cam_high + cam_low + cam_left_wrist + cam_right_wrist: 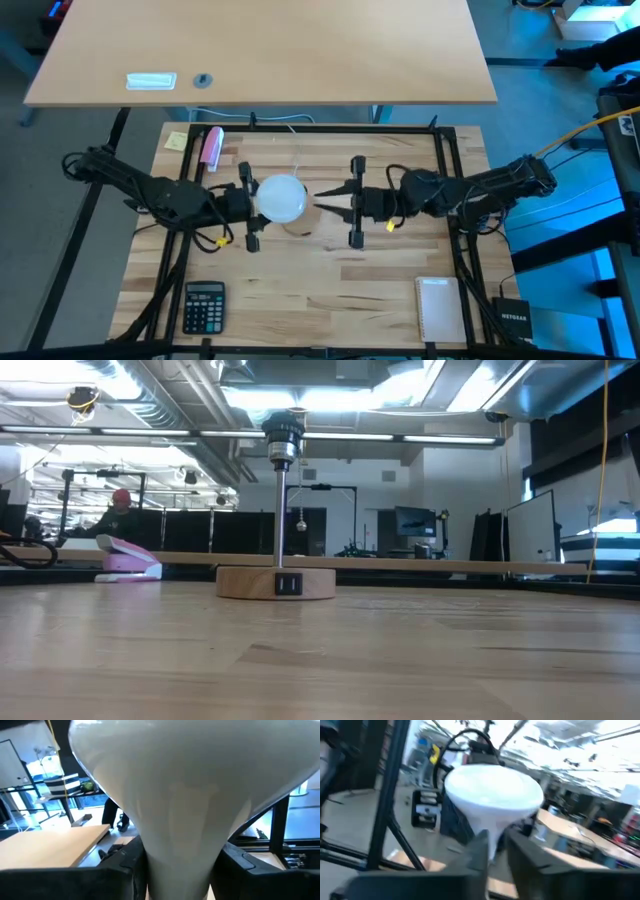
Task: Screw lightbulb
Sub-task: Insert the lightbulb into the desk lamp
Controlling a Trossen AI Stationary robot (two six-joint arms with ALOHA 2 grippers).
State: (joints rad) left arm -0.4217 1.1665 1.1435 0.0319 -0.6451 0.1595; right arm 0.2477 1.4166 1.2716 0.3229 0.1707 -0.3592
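Note:
The white lightbulb (283, 197) is held above the table's middle by my left gripper (252, 205), which is shut on it. It fills the left wrist view (185, 785) and shows farther off in the right wrist view (492, 795). The round wooden disc (276, 582) rests flat on the table, with a thin post and a socket (283, 432) on top. The bulb does not show in the low view. My right gripper (318, 202) stands just right of the bulb, pointing at it, its fingers a narrow gap apart and empty. My left gripper pinches the bulb's tapered neck (177, 865), below the globe, between its two fingers (125, 870). The fingers come level from the table's left. The bulb stands upright, globe up, lifted clear of the table; its screw base is hidden below the fingers.
A pink stapler (212, 147) and a yellow note (176, 140) lie at the far left. A calculator (204, 305) lies near left and a notebook (440, 308) near right. A black frame (440, 130) borders the table, and a second desk (260, 50) stands beyond it.

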